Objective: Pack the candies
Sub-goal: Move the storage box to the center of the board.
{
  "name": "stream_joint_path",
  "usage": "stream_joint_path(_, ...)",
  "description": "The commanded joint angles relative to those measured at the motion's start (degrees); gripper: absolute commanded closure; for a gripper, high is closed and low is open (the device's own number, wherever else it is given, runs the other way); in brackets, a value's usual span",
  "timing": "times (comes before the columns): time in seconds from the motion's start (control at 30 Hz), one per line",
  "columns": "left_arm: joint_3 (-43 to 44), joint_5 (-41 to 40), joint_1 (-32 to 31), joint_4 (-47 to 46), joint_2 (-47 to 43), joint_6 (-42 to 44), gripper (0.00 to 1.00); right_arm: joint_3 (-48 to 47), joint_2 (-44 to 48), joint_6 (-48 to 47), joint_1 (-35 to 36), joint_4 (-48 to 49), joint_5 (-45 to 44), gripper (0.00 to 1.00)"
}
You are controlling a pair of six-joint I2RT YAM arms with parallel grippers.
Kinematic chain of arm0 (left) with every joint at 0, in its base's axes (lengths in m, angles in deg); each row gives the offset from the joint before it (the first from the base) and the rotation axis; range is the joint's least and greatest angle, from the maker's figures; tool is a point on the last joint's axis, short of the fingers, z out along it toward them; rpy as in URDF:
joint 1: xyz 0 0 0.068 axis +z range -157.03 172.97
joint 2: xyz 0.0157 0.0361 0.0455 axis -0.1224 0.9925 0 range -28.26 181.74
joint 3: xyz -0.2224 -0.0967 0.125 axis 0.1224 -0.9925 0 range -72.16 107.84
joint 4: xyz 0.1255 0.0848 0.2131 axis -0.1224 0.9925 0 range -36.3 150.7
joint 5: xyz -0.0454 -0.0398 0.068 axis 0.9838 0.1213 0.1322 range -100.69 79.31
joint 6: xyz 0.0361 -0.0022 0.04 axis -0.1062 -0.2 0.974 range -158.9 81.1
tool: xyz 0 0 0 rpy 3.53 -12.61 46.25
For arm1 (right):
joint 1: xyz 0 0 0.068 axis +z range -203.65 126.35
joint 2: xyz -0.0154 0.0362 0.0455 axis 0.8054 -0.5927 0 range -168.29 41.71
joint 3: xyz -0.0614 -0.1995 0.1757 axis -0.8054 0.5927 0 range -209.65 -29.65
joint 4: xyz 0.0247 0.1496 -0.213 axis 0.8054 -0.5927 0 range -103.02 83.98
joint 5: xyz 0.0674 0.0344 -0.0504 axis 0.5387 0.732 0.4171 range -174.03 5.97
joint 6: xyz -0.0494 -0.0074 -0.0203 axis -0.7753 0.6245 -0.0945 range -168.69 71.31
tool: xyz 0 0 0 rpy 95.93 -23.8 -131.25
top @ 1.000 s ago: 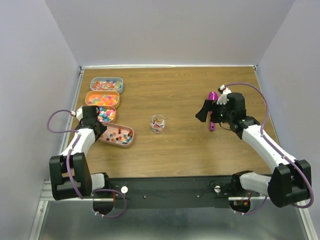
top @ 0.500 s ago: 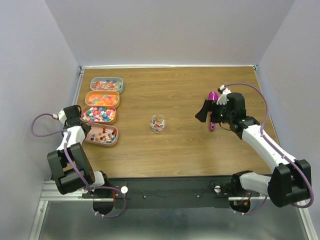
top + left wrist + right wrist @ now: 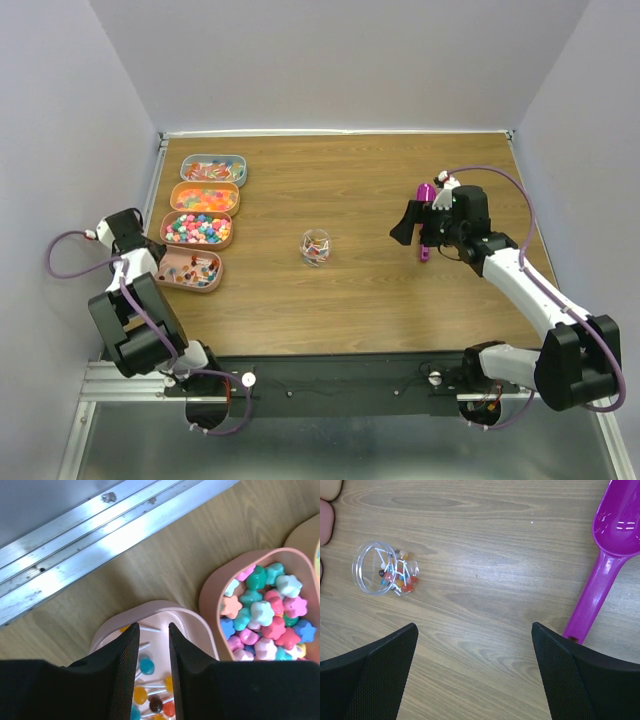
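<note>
We see the candies [image 3: 200, 228] sorted by kind in four oval trays lined up along the left side of the table [image 3: 350, 180], presumably so each sort can be drawn on separately. The left gripper [image 3: 152, 627] sits over the near end of the lollipop tray [image 3: 192, 622], its fingers drawn close together and seemingly pressing on the tray's end wall from inside, though the contact itself is hidden beneath them. We judge it pushes the tray there to slide it left, since the thin rim is not clamped between the fingers. The lollipops [image 3: 146, 666] show in the gap between the fingers, and the neighbouring tray [image 3: 210, 595] of star sweets [image 3: 260, 612] lies just beside it, apart by a thin strip of wood. The right gripper [image 3: 474, 630] hangs above the table with its fingers spread wide and nothing between them. The magenta scoop [image 3: 600, 585] lies flat just to its right, handle toward the arm, easy to pick up. A small clear jar [image 3: 385, 569] stands mid-table between the arms, holding only a few lollipops, so we reckon the packing is at an early stage
</note>
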Motion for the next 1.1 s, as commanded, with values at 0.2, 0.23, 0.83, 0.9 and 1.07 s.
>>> stream_joint_path(0.2, -3.74, 7.29, 0.61, -3.87, -7.52, -2.85, 0.62, 0.70, -0.90, -0.05, 0.44, 1.20, 0.52, 0.00)
stream_joint_path(0.23, -5.48, 9.20, 0.61, -4.04, -8.41, -3.21, 0.62, 0.70, -0.99, -0.14, 0.44, 1.29, 0.61, 0.00)
stream_joint_path(0.83, 3.55, 2.89, -23.10, 2.54, -12.03, 7.60, 0.51, 0.61, -0.73, -0.23, 0.44, 1.20, 0.26, 0.00)
stream_joint_path(0.9, 4.08, 3.68, -25.57, 1.84, -8.88, 8.47, 0.50, 0.70, -0.73, -0.14, 0.44, 1.12, 0.08, 0.00)
stream_joint_path(1.07, 8.03, 2.72, -31.63, 2.11, -1.40, 12.25, 0.48, 0.70, -1.08, -0.32, 0.44, 1.11, 0.08, 0.00)
